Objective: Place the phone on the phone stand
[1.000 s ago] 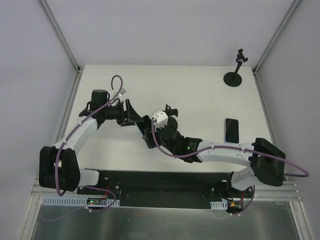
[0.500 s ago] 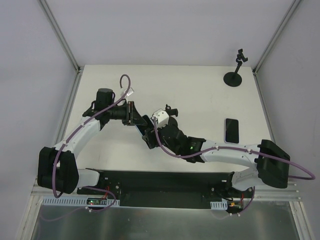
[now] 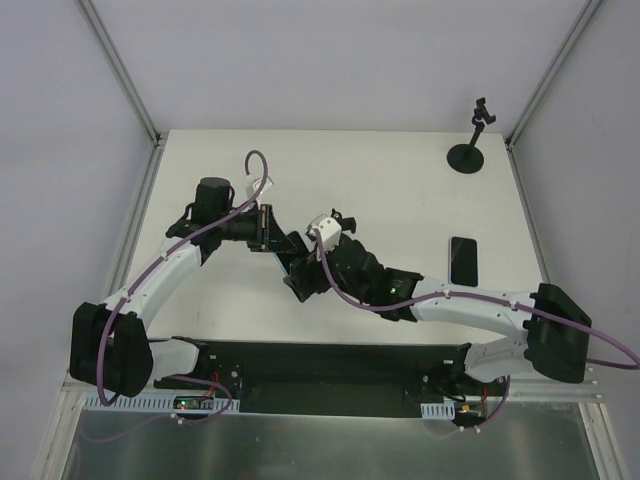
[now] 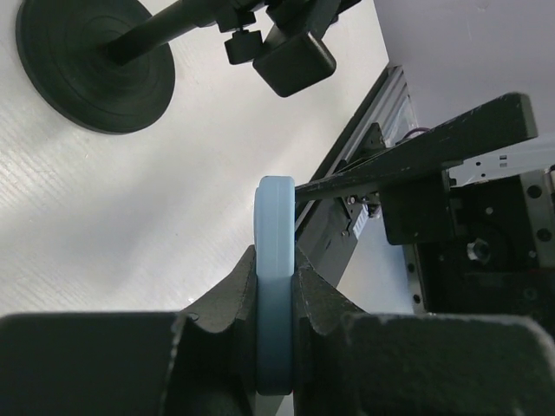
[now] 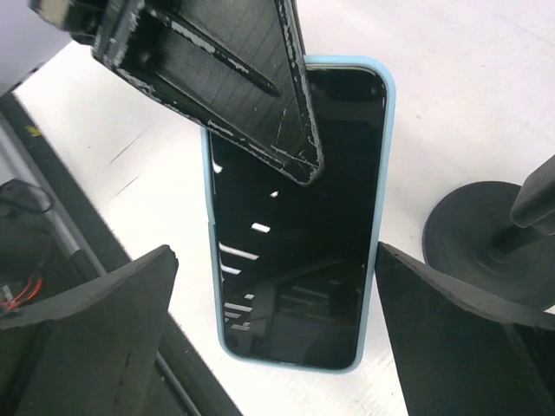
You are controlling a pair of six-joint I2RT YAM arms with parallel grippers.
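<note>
Now blue-cased phone (image 5: 295,217), glossy black screen, clamped in left end effector (image 4: 276,270), right end effector (image 5: 276,253) wide

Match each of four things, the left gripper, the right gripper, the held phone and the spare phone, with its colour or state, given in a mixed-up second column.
Things:
1. left gripper
2. right gripper
3. spare phone
4. held phone

Colour or state:
A. cased in light blue
B. open wide
C. lying flat, untouched
D. shut on the held phone

Pairs: 1-D, 2-B, 3-C, 4-A
</note>
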